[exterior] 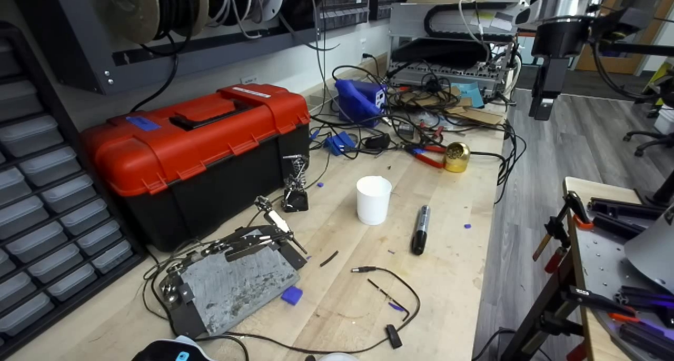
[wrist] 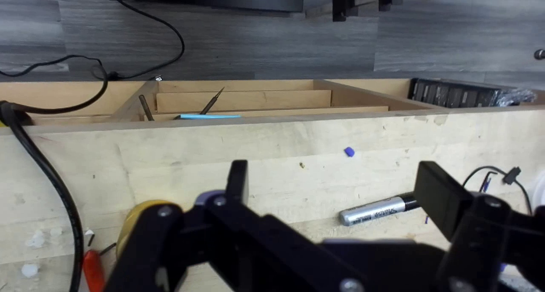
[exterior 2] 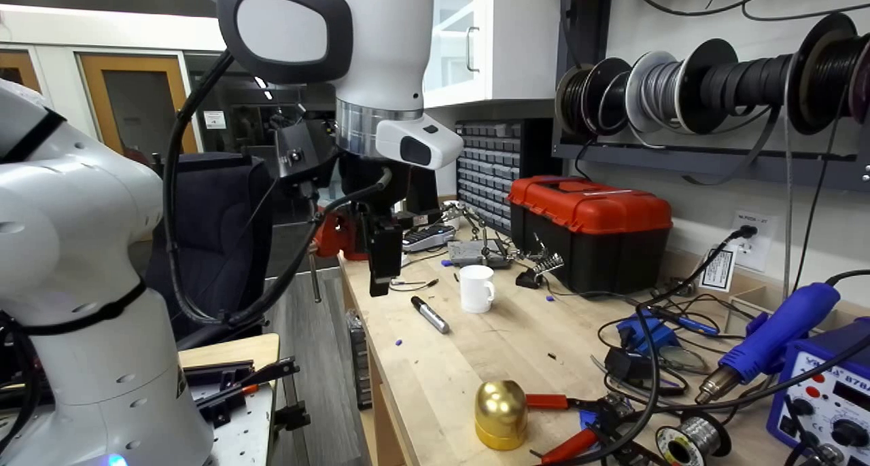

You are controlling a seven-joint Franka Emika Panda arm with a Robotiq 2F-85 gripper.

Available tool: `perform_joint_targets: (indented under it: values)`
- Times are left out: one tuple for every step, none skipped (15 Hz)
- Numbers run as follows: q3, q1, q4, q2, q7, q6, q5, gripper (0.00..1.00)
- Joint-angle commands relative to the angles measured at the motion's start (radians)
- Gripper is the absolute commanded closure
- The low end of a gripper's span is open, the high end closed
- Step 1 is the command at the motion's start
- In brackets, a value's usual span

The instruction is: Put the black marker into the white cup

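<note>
The marker (exterior: 421, 229) has a silver-grey body and a black cap and lies flat on the wooden table; it shows in both exterior views (exterior 2: 429, 314). The white cup (exterior: 373, 200) stands upright beside it, its handle visible in an exterior view (exterior 2: 476, 289). My gripper (wrist: 336, 183) is open and empty, held above the table's level near its open-floor edge (exterior 2: 382, 286) (exterior: 542, 111). In the wrist view the marker (wrist: 374, 211) lies below, between the fingers, its cap end partly hidden by the right finger. The cup does not show in the wrist view.
A red and black toolbox (exterior: 210, 150) stands behind the cup near the wall. A gold tip cleaner (exterior 2: 501, 415), red-handled pliers and tangled cables lie along the table. A thin cable (exterior: 416, 298) lies near the marker. A helping-hands stand (exterior: 237, 282) stands near the toolbox.
</note>
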Motion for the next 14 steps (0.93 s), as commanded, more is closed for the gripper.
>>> perform_joint_targets:
  values:
    - [-0.022, 0.044, 0.044, 0.068, -0.13, -0.017, 0.003, 0.0]
    - [-0.021, 0.055, 0.051, 0.081, -0.168, -0.015, -0.001, 0.0]
    - [-0.015, 0.066, 0.062, 0.1, -0.197, -0.018, -0.004, 0.0]
    - [-0.014, 0.077, 0.076, 0.12, -0.226, -0.021, -0.004, 0.0]
    - [-0.013, 0.089, 0.089, 0.139, -0.254, -0.022, -0.004, 0.0]
    - [-0.011, 0.098, 0.1, 0.157, -0.28, -0.022, -0.002, 0.0]
    - [-0.009, 0.107, 0.113, 0.174, -0.312, -0.022, 0.001, 0.0]
    - [-0.009, 0.117, 0.125, 0.194, -0.348, -0.018, 0.006, 0.0]
    - [-0.005, 0.123, 0.138, 0.214, -0.381, -0.016, 0.008, 0.0]
    - [-0.002, 0.134, 0.15, 0.235, -0.422, -0.012, 0.012, 0.0]
    - [0.004, 0.139, 0.162, 0.255, -0.455, -0.009, 0.015, 0.0]
    - [0.011, 0.146, 0.175, 0.278, -0.487, -0.006, 0.019, 0.0]
    - [0.018, 0.152, 0.188, 0.299, -0.52, -0.005, 0.022, 0.0]
    - [0.025, 0.155, 0.201, 0.321, -0.546, -0.004, 0.024, 0.0]
